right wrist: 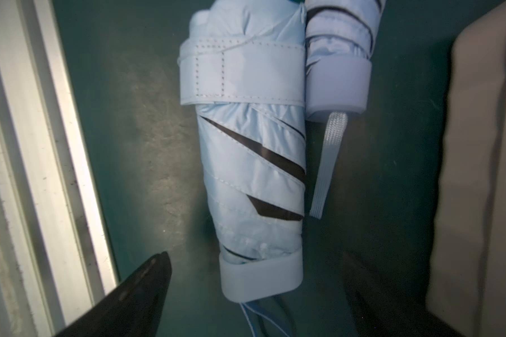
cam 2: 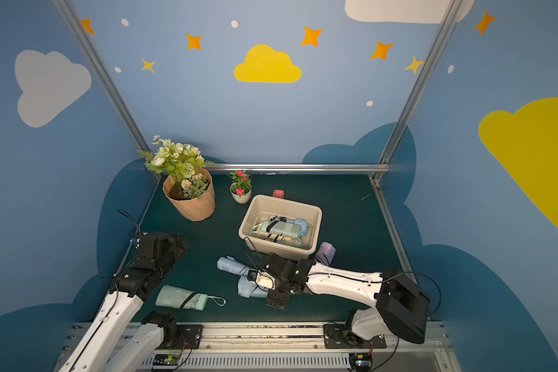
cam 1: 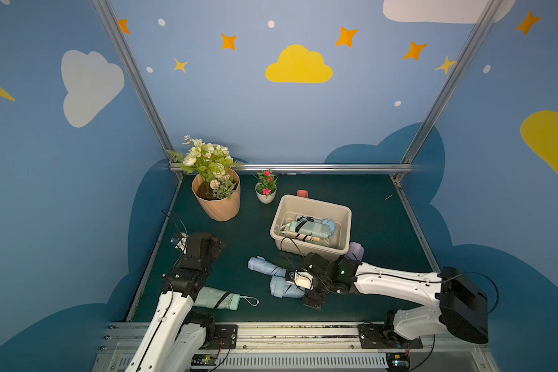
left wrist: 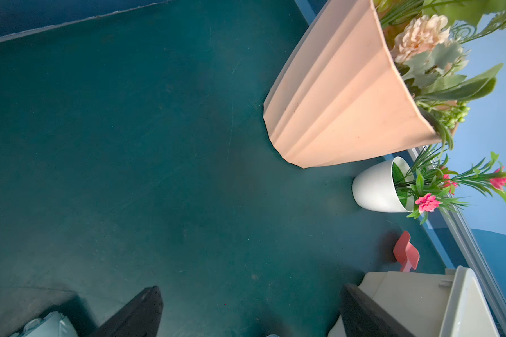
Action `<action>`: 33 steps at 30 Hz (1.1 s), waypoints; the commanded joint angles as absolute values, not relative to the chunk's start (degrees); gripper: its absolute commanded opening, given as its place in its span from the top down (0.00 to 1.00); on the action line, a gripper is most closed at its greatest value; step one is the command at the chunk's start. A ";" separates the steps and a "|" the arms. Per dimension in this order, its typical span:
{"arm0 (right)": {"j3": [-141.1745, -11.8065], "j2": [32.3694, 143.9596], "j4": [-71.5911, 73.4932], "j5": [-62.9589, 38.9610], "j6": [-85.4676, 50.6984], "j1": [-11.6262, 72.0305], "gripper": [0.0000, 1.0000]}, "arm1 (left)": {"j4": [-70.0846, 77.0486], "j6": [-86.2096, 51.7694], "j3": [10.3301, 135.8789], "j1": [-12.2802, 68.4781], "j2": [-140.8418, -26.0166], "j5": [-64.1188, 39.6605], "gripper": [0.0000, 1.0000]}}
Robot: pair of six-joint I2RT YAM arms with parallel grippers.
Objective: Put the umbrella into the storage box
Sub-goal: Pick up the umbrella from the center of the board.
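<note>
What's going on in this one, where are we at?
The right pincer hangs open over a pale blue umbrella on the mat, beside a second blue one and next to the storage box. The box already holds several folded umbrellas. The left pincer is open, holding nothing; a mint umbrella lies near its arm.

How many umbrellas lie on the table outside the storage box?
4: two light blue umbrellas side by side at the right gripper, a mint umbrella by the left arm, a lilac umbrella, partly hidden, beside the storage box.
</note>
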State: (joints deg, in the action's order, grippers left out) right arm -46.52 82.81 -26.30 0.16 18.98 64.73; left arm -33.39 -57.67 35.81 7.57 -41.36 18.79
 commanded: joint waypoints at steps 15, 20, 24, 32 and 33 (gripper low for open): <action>-51.33 87.92 -30.27 -7.44 29.31 70.33 0.11 | -35.29 -58.53 33.97 7.26 -37.97 17.98 0.00; -53.52 84.01 -30.55 -6.50 27.82 67.69 0.10 | -35.78 -58.62 33.93 7.21 -37.34 18.26 0.00; -56.60 86.43 -30.46 -6.63 27.16 68.53 0.09 | -35.85 -59.02 33.50 7.21 -36.74 18.63 0.00; -60.97 94.63 -29.35 -5.20 26.29 69.86 0.09 | -36.67 -59.32 33.40 7.25 -35.73 19.19 0.00; -61.22 95.31 -29.53 -5.14 26.37 69.90 0.09 | -36.65 -59.41 33.40 7.21 -35.76 19.15 0.00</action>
